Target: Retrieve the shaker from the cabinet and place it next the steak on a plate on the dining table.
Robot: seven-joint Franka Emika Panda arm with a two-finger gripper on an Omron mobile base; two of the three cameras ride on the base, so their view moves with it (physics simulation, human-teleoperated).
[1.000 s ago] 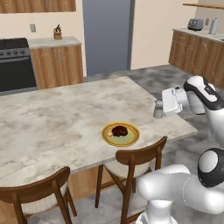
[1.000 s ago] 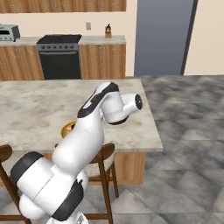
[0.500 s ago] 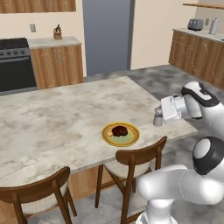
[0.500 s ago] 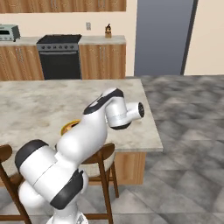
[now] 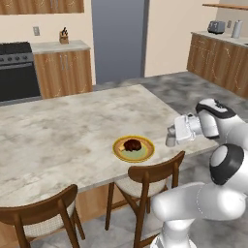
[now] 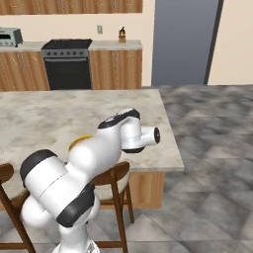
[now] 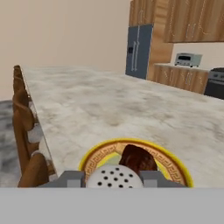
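The plate, with a yellow-orange rim and a pale green centre, lies near the front edge of the dining table. The dark steak sits on it. My gripper is shut on the small grey shaker, low over the table's right end, a short way right of the plate. In the hand view the shaker's perforated cap sits between my fingertips, with the steak and the plate just beyond. In the right base view my arm hides all but a sliver of the plate.
Two wooden chairs are tucked under the table's near side, one right below the plate; its back runs along the left of the hand view. Beyond the table stand a stove and wooden cupboards.
The gripper has come down with the shaker towards the table top and moved a little closer to the plate. The plate and steak have not moved.
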